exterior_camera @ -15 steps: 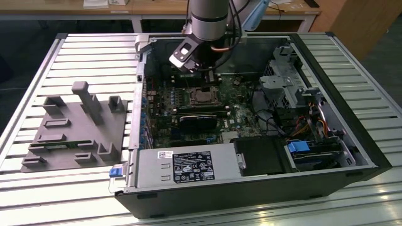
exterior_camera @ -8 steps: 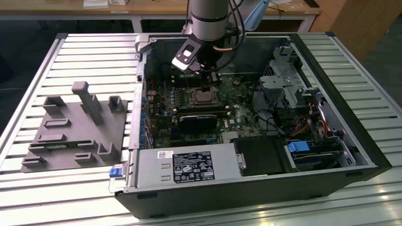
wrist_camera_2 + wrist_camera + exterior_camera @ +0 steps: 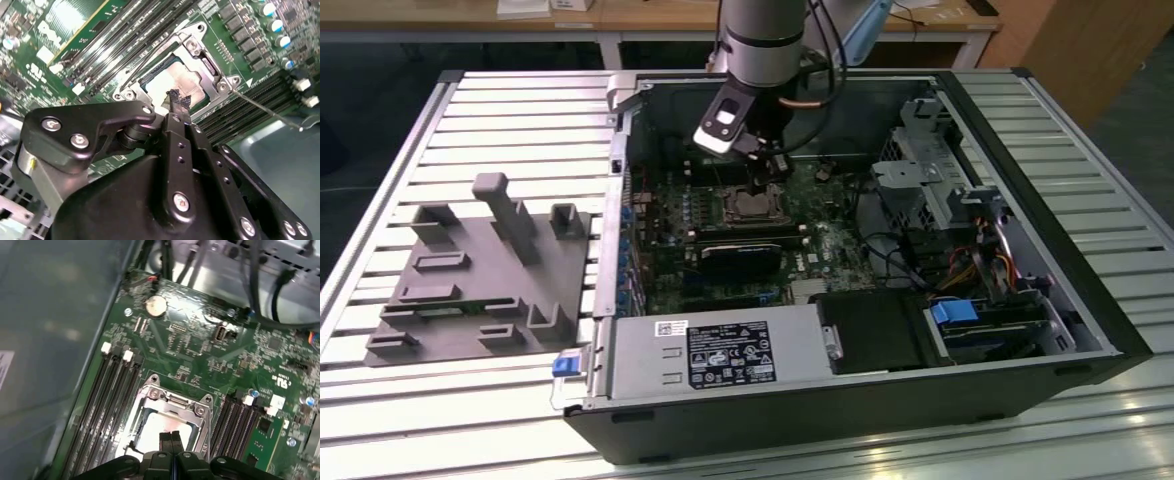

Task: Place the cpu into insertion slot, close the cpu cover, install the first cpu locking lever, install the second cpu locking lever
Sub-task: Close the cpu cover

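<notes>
My gripper (image 3: 758, 168) hangs inside the open computer case, just above the insertion slot (image 3: 750, 205) on the motherboard. In both wrist views its two black fingers are pressed together with nothing between them, the tips (image 3: 179, 100) (image 3: 171, 436) right over the cpu. The cpu (image 3: 182, 80) (image 3: 159, 432) lies flat in the slot, silvery top up. The cpu cover (image 3: 197, 42) (image 3: 176, 402), a thin metal frame, lies down around it with the chip showing through its window. A thin wire locking lever (image 3: 265, 109) runs out from one socket corner over the memory slots.
Long black memory slots (image 3: 107, 395) (image 3: 235, 420) flank the socket on two sides. Case walls, a drive cage (image 3: 921, 180) and cables (image 3: 994, 260) surround the board. A power supply (image 3: 707, 350) fills the front. A grey fixture (image 3: 480, 270) sits on the slatted table at the exterior view's left.
</notes>
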`<action>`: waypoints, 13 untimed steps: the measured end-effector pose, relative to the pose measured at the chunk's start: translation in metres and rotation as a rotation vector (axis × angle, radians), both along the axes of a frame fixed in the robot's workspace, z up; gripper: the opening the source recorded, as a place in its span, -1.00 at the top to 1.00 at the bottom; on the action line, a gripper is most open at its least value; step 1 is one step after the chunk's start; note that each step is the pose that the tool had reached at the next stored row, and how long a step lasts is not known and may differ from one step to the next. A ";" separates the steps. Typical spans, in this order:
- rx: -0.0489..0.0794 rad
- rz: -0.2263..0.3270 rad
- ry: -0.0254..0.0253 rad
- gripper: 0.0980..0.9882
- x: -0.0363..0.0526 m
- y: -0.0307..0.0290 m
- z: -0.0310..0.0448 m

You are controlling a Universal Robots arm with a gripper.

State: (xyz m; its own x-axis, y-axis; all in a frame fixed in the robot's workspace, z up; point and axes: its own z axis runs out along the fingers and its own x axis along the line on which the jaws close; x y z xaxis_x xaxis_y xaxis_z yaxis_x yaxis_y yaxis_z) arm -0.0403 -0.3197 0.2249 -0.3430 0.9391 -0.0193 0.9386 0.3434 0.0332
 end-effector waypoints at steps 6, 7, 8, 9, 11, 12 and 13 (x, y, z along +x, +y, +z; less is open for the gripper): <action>-0.005 0.101 0.0000 0.99 -0.0004 0.0000 0.0000; -0.006 0.116 0.0000 0.99 -0.0004 0.0000 0.0000; -0.006 0.133 0.0000 0.99 -0.0005 0.0000 0.0000; -0.007 0.151 -0.0001 0.99 -0.0005 0.0000 0.0000; -0.006 0.187 -0.0003 0.99 -0.0005 0.0000 -0.0002; -0.006 0.205 -0.0003 0.99 -0.0006 0.0000 -0.0002; -0.006 0.223 -0.0003 0.99 -0.0005 0.0000 -0.0003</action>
